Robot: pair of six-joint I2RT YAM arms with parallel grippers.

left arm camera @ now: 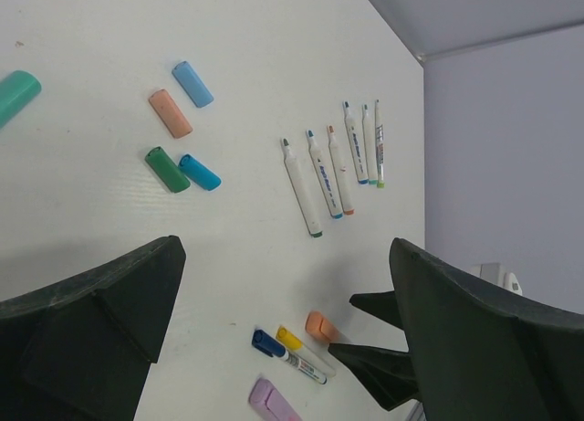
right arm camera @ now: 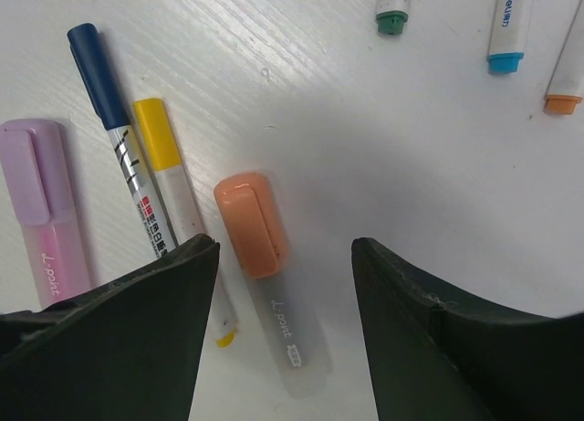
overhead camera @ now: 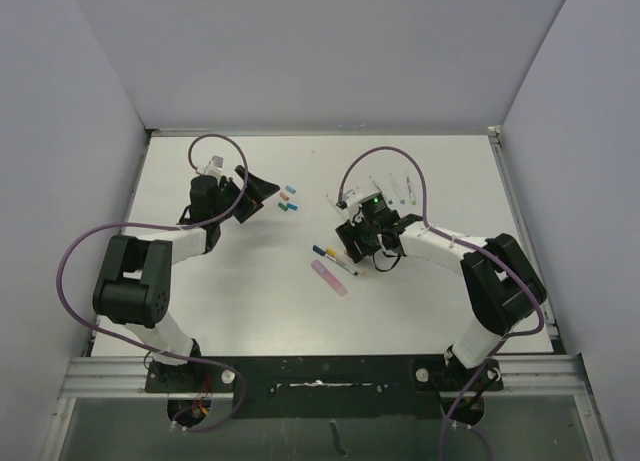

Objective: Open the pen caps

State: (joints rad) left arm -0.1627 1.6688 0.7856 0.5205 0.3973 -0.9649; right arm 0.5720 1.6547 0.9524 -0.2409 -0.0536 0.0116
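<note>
Up top, the white table (overhead camera: 250,281) is boxed in by walls at the back and on both sides. Everything is laid well away from those edges, and bare surface is left across the near half, between the two arm bases.

Loose pen caps (overhead camera: 292,189) are counted at five from the left wrist. There's a light blue cap (left arm camera: 192,83), a salmon cap (left arm camera: 171,113), and a green cap (left arm camera: 167,169) just beside a blue cap (left arm camera: 199,172). A teal cap (left arm camera: 16,94) is cut off at the frame edge. The left pincer (left arm camera: 285,247) is held wide open above the table near that cluster, with nothing gripped.

Uncapped pens (left arm camera: 324,174) are lined up in a row further right. Six are probably there, but the last two are packed so close that it can't be called for sure.

Four pens are seen still capped by the right arm:
- a purple-capped highlighter (right arm camera: 36,170)
- a blue-capped marker (right arm camera: 96,74)
- a yellow-capped pen (right arm camera: 157,133)
- an orange-capped highlighter (right arm camera: 251,222)

The right pincer (right arm camera: 283,247) is partly open, with the orange-capped highlighter lying between its fingers, not clamped. The yellow-capped pen is partly hidden under one finger (right arm camera: 137,321), and the blue-capped marker is crowded in just beyond it.
</note>
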